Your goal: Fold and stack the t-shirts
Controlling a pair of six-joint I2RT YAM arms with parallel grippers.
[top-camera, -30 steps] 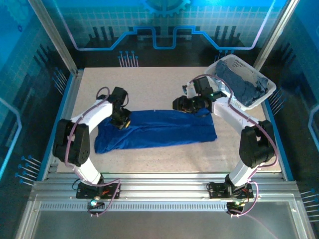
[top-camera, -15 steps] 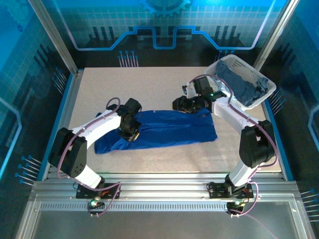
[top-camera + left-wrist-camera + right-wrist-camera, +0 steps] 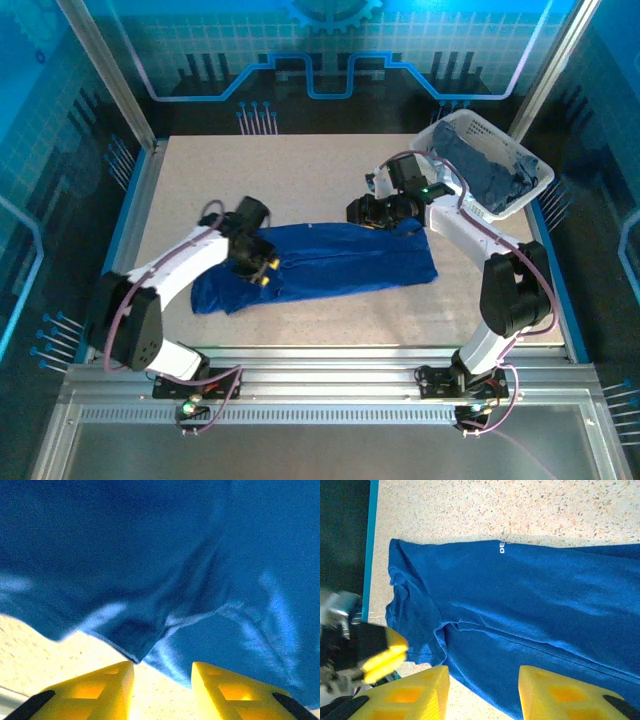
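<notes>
left fingers (image 3: 107,687): parted, holding nothing; shirt (image 3: 165,570) hem fold just ahead of my gap, on tabletop (image 3: 45,640)
right fingers (image 3: 415,692): mine parted too, empty, over shirt's far edge

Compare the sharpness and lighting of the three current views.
Top external: sharp, with a blue cast, blue t-shirt evenly lit. Left wrist: soft and blurred, cloth very close, table washed out yellow. Right wrist: cloth crisp, white print legible, left arm at the edge smeared.
</notes>
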